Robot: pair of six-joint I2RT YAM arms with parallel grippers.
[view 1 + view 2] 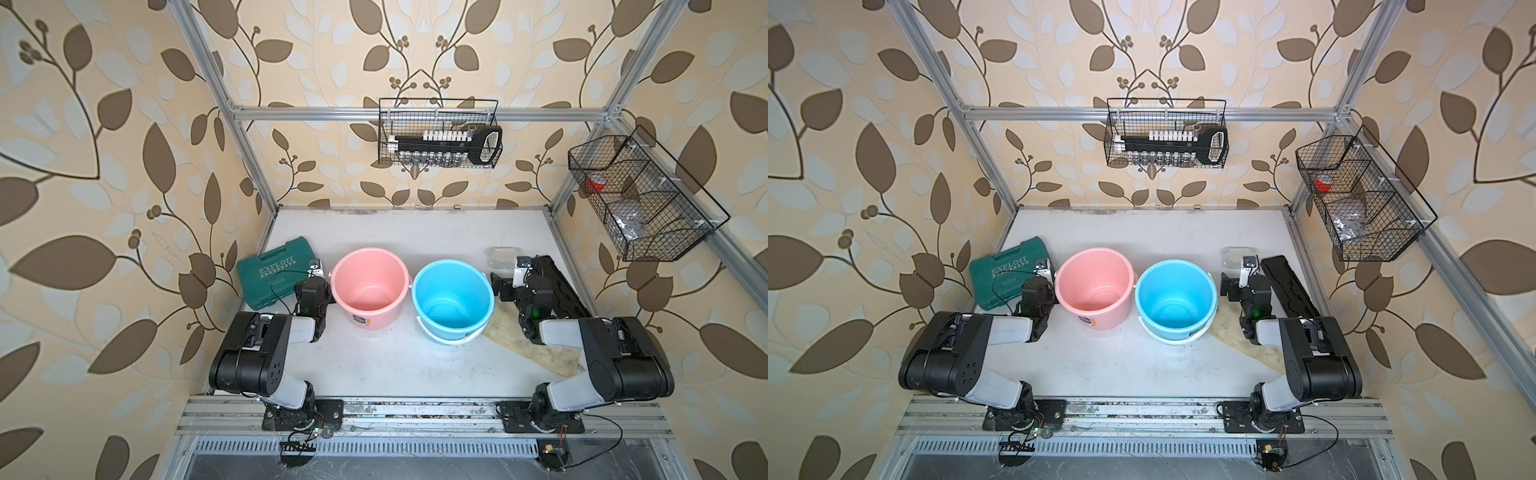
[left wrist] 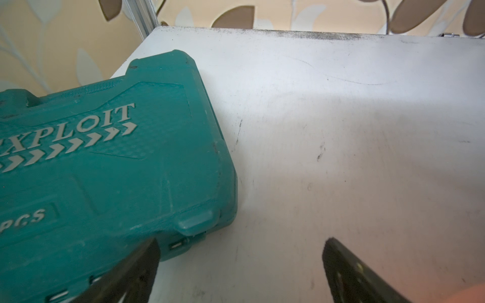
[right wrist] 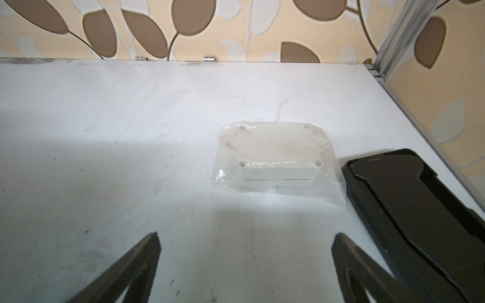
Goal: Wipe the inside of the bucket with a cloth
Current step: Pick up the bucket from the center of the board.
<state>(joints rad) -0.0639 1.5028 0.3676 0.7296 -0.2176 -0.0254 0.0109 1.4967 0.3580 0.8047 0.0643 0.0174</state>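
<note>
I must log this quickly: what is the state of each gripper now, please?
Left gripper: open, holding nothing.
Right gripper: open, holding nothing.

The pale yellow terry cloth (image 1: 536,353), at four o'clock of the blue plastic bucket (image 1: 478,299), is partly covered by that bucket and the right arm (image 1: 602,353). The teal plastic tool case (image 2: 105,170) is cut off by the left wrist view's edge.

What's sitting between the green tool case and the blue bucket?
The pink bucket stands there, upright, beside the blue bucket; the left arm's wrist hangs at the edge of the green tool case. Both top views show it.
</note>
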